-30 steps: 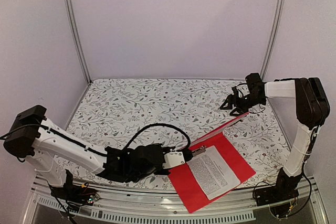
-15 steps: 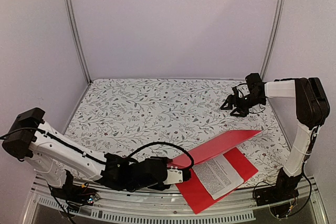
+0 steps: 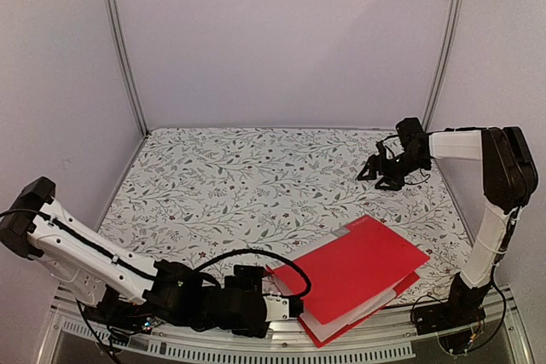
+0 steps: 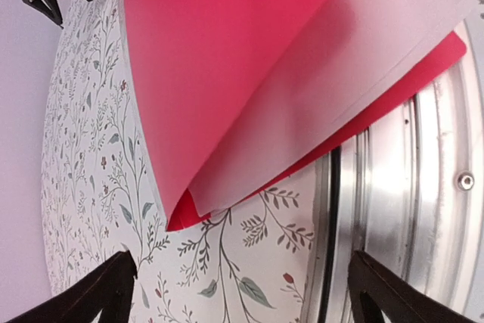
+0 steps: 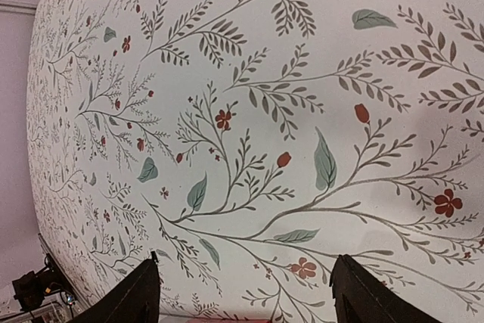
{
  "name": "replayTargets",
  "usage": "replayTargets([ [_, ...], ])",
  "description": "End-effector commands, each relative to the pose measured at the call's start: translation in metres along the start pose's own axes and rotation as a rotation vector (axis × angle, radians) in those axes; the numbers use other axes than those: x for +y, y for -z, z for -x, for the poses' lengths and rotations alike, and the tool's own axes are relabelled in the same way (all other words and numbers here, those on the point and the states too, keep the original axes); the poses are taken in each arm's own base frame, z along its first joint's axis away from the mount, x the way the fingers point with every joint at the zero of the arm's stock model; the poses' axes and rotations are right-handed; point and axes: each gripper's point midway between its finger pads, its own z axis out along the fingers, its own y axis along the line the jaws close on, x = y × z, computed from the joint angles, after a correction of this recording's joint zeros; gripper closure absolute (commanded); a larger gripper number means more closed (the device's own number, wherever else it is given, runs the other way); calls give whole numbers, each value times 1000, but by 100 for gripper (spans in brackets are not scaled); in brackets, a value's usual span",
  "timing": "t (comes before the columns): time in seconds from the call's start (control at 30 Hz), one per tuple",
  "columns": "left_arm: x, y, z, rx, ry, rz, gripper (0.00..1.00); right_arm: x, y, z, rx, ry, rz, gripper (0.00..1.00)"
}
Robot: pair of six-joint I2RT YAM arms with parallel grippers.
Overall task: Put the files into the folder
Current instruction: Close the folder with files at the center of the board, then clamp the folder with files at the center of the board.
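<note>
Floral table [image 3: 239,176], red folder closed over the files at its near right edge.
Your left gripper [image 4: 242,293] sits low by the near rail, fingers spread wide with nothing between them, just short of the folder [image 4: 219,58] corner. Past that corner the cover lies over the files [image 4: 325,88], whose white edge pokes out along the near side. Expect light, floppy paper that slides easily, and a thin, slick, springy plastic cover. I'd press or nudge it flat rather than pinch, gripping only at the stiffer spine edge. Your right gripper [image 3: 380,175] hangs well apart at the far right, fingers parted and empty.
</note>
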Motion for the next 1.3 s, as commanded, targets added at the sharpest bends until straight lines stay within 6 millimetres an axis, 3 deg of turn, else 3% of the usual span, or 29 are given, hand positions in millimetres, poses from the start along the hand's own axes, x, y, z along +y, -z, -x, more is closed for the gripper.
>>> replayTargets([
  [0.0, -3, 23, -6, 21, 62, -27, 1, 8, 11, -6, -16, 32, -31, 22],
  [0.13, 4, 37, -6, -33, 150, -38, 0, 6, 13, -11, -14, 41, -53, 22],
  [0.23, 22, 43, -3, -90, 272, -48, 0, 5, 12, -19, 0, 52, -70, 22],
  [0.43, 86, 27, -4, -124, 673, -183, 0, 4, 10, -52, 33, 54, -71, 22],
  [0.53, 101, 13, -8, -101, 772, -244, 0, 6, 14, -69, 49, 43, -57, 21],
  [0.83, 94, -39, -16, 1, 882, -359, 0, 18, 9, -114, 134, 51, -14, 22],
  [1.0, 99, -45, -14, -14, 913, -382, 0, 18, -2, -122, 171, 51, -14, 25],
  [1.27, 105, -52, -25, 8, 949, -371, 1, 26, -9, -125, 205, 68, 46, 41],
])
